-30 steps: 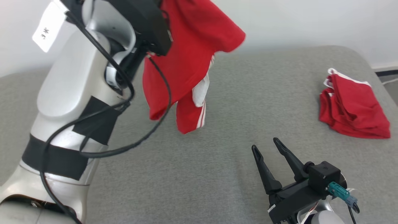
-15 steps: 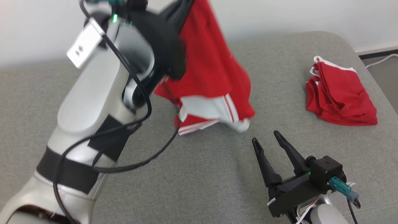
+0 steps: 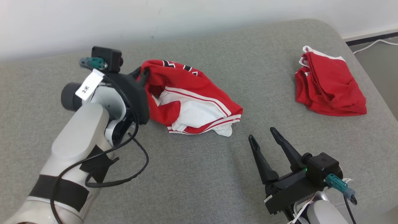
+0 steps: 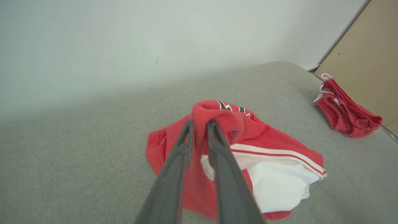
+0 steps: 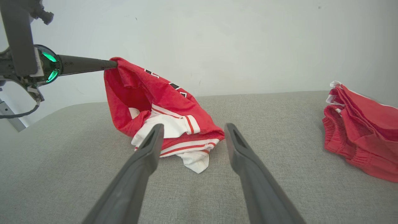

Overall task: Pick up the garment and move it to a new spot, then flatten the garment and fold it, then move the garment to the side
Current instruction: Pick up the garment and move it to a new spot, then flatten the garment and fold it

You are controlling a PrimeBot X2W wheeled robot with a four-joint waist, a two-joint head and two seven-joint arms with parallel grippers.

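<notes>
We count two tools, two red garments and one desk. Our left tool (image 4: 199, 123) has its two dark fingers pressed close together, and they pinch a red fold of the garment (image 3: 199, 102). From our right wrist view we see those fingers lie almost flat and hold the top edge of the cloth up in a little peak. The rest of the red and white garment lies in a heap on the grey desk (image 3: 199, 180), near the middle, with white stripes and a white patch on top. Our left arm (image 3: 80, 130) comes up from the lower left, bends at the wrist and reaches across to the cloth, low over the desk. A black cable (image 3: 136, 168) loops down beside it. Our right tool (image 3: 261, 133) sits at the lower right with its two fingers wide apart, and it holds nothing. Its fingers point up toward the garment's white corner, near it but not touching. The second garment (image 3: 329, 90), all red with a thin white edge, lies in a pile well apart, near the right end of the desk. Behind the desk is a pale wall (image 3: 217, 12). A second ago the garment hung high in the air from our left tool, and our left arm stood tall. Now the arm has come down and most of the cloth rests on the desk. Our head has also tipped, so the whole picture has slid. Our right tool is as wide as before.
</notes>
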